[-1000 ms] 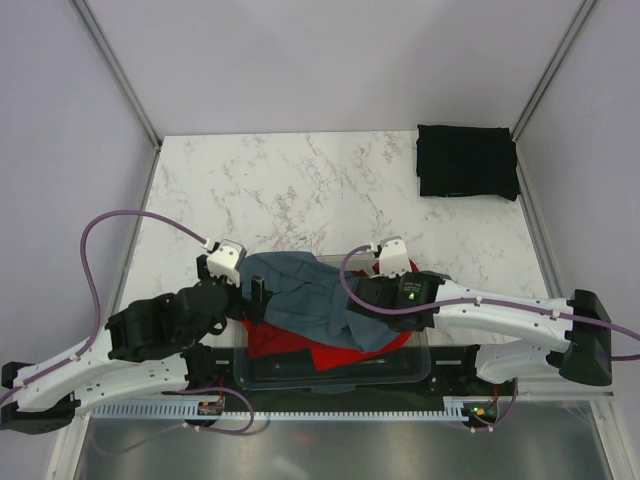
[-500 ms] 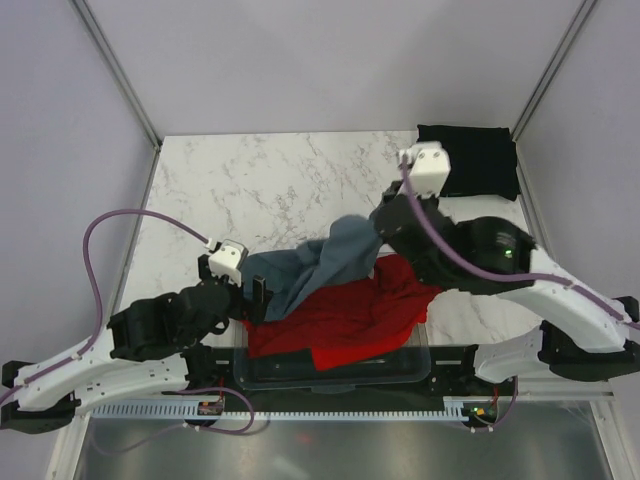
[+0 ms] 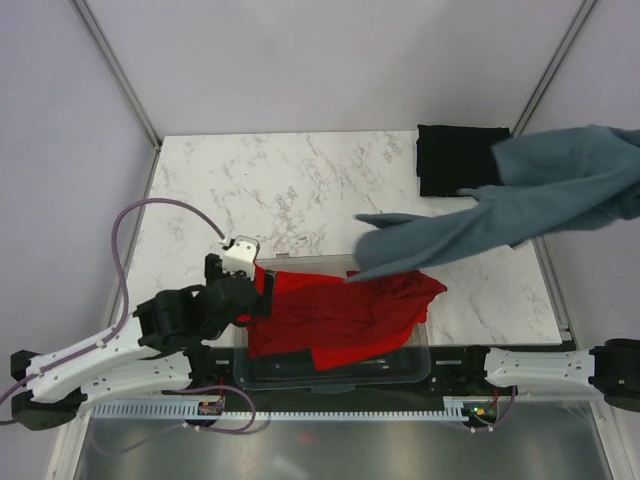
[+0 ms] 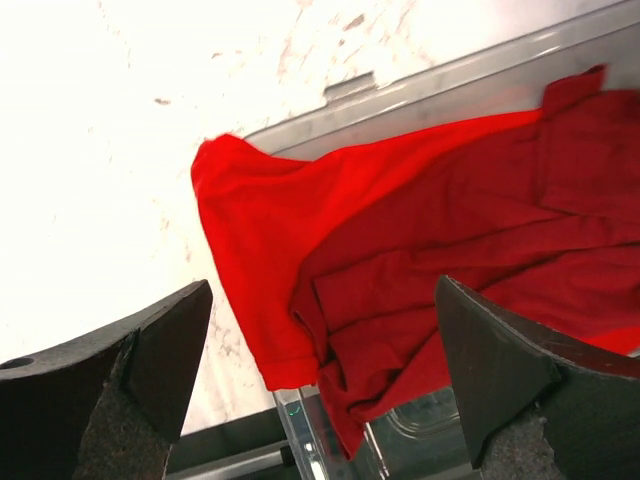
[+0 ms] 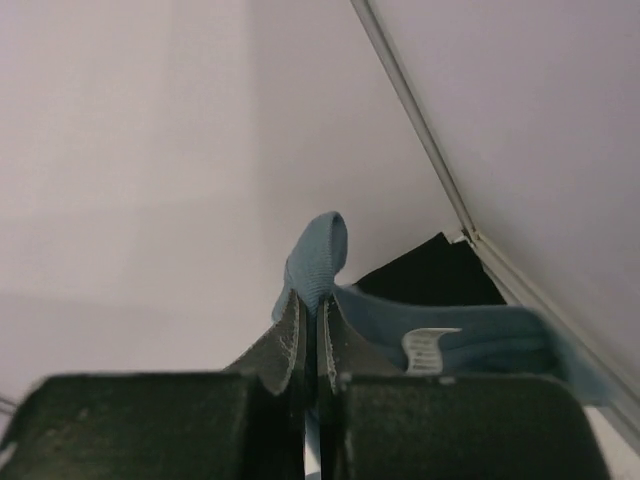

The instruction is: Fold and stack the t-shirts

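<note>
Since a moment ago my right arm has swung up and off to the right, hauling the slate blue-grey shirt off the heap where it lay, so it now hangs stretched in the air across the right side of the overhead view. My right pincer is clamped together on a fold of that shirt, with cloth bulging above the closed tips. Nearest to me, at the table's front edge, sits the clear plastic bin. The bright red shirt lies crumpled across it, fully uncovered, one edge spilling over the bin's rim onto the table. My left pincer hovers over the red shirt's left edge with its fingers wide apart, holding nothing. The blue-grey shirt's trailing end hangs near the red shirt's far edge; I cannot tell whether they touch. I judge the blue-grey shirt is now free to be spread out and folded, while the red one has yet to be dealt with. Beyond the bin, the white marble-patterned table stretches away. At its far right corner the black shirt lies folded into a flat rectangle, partly hidden behind the lifted cloth. Plain pale lilac walls with metal corner posts enclose the space.
</note>
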Robot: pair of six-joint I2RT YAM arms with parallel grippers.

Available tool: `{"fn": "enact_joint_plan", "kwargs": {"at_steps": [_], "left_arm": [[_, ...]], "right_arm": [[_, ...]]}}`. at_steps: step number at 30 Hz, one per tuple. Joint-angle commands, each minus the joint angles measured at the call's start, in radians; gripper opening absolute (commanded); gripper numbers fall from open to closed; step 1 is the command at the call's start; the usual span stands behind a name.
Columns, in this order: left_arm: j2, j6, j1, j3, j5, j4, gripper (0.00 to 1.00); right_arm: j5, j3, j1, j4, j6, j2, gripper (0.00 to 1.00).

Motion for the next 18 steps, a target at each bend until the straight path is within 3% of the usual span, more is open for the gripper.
{"fn": "enact_joint_plan", "kwargs": {"at_steps": [1, 2, 3, 4, 5, 6, 7, 9, 13, 15, 18], "left_arm": [[0.091, -0.066, 0.056, 0.027, -0.024, -0.006, 1.0], [0.143, -0.068, 0.073, 0.033, -0.011, -0.006, 1.0], [0.166, -0.062, 0.095, 0.038, 0.007, 0.007, 1.0], [0.194, -0.057, 0.147, 0.041, 0.057, 0.02, 1.0], [0.215, -0.047, 0.185, 0.032, 0.09, 0.037, 1.0], [0.235, -0.045, 0.228, 0.027, 0.122, 0.048, 1.0], [0.276, -0.048, 0.271, 0.023, 0.168, 0.062, 1.0], [0.301, -0.051, 0.391, 0.015, 0.205, 0.071, 0.99], [0.332, -0.016, 0.581, 0.0, 0.321, 0.12, 0.93], [0.363, 0.002, 0.61, -0.011, 0.355, 0.149, 0.86], [0.474, 0.009, 0.639, -0.011, 0.407, 0.185, 0.66]], "right_arm": [[0.088, -0.061, -0.012, 0.594, -0.6, 0.086, 0.0], [0.091, -0.074, -0.015, 0.694, -0.779, 0.113, 0.0], [0.098, -0.081, -0.018, 0.722, -0.785, 0.12, 0.0], [0.105, -0.092, -0.018, 0.619, -0.74, 0.117, 0.0], [0.109, -0.107, -0.019, 0.512, -0.662, 0.097, 0.0], [0.105, -0.132, -0.018, 0.377, -0.403, 0.082, 0.0], [0.1, -0.137, -0.018, 0.069, -0.256, 0.066, 0.0], [0.089, -0.178, -0.016, -0.132, -0.024, 0.025, 0.02], [0.144, -0.336, -0.016, -0.149, 0.089, -0.034, 0.04], [0.164, -0.405, -0.015, -0.164, 0.121, -0.056, 0.05], [0.187, -0.489, -0.01, -0.215, 0.23, -0.096, 0.06]]}}
